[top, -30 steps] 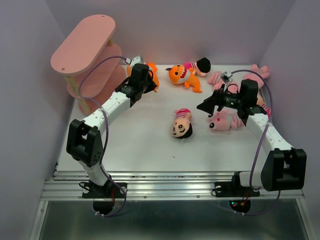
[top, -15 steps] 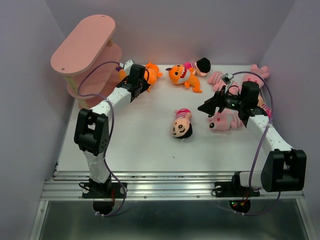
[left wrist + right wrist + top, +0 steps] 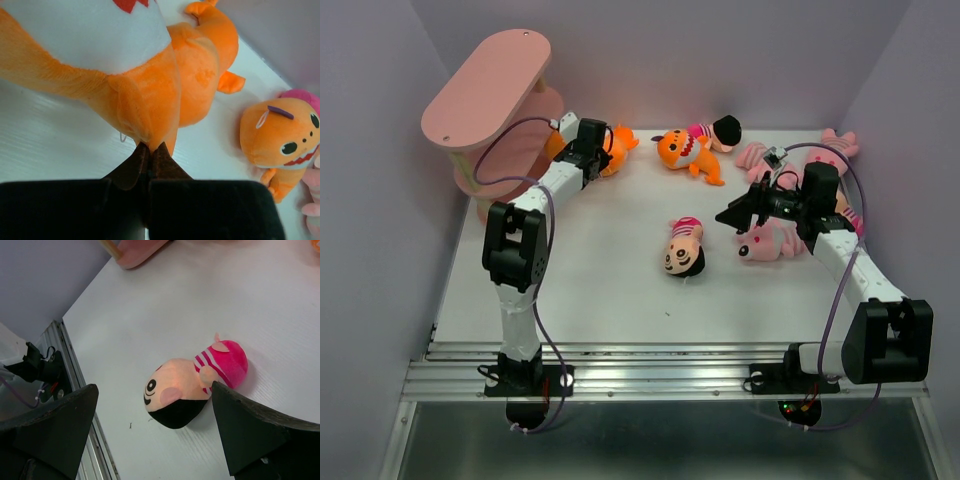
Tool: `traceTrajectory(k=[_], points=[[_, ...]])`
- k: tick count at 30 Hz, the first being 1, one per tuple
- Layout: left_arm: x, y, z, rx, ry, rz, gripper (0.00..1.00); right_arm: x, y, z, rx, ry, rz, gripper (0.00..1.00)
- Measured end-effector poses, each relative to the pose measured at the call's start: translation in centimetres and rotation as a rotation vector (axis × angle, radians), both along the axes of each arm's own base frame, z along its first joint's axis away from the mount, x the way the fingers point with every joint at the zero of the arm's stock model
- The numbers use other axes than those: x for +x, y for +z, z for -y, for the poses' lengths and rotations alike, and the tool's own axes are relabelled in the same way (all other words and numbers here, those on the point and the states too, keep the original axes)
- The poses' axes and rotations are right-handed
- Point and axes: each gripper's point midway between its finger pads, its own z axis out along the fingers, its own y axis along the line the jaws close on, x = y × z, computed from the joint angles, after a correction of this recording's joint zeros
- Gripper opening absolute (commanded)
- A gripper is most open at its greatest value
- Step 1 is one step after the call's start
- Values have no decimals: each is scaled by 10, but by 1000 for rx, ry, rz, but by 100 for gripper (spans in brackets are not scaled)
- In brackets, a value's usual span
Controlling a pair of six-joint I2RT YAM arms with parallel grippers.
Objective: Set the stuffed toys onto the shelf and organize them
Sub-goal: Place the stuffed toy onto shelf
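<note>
White table [image 3: 610, 300]: stuffed toys [image 3: 684, 250], pink shelf [image 3: 485, 90]

Each arm is made of white tubular links between chunky black joint housings. The left arm [image 3: 517, 250], in the left half of the overhead view, has a large black block with a recessed face. The right arm [image 3: 888, 338] has the same block at lower right. A lilac cable [image 3: 492, 143] loops along the left arm, and a second cable [image 3: 828, 322] runs along the right. The bases at the bottom edge are black, and small red and green lights show under the right base [image 3: 785, 380]. The left gripper [image 3: 149, 148] has dark, tapered fingers on a black body. The right gripper [image 3: 733, 213] is black too, with matte, wedge-shaped fingers [image 3: 55, 427].
</note>
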Motion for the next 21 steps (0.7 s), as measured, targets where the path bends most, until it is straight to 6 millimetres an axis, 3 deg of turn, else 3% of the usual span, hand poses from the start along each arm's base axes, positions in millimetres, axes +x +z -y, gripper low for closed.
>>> traceTrajectory(k=[16,21], points=[[45,-6,-44,19,159,21,0,-1,1,1,6,6,0,100],[56,-9,-50,19,172,26,0,-1,1,1,6,6,2,100]])
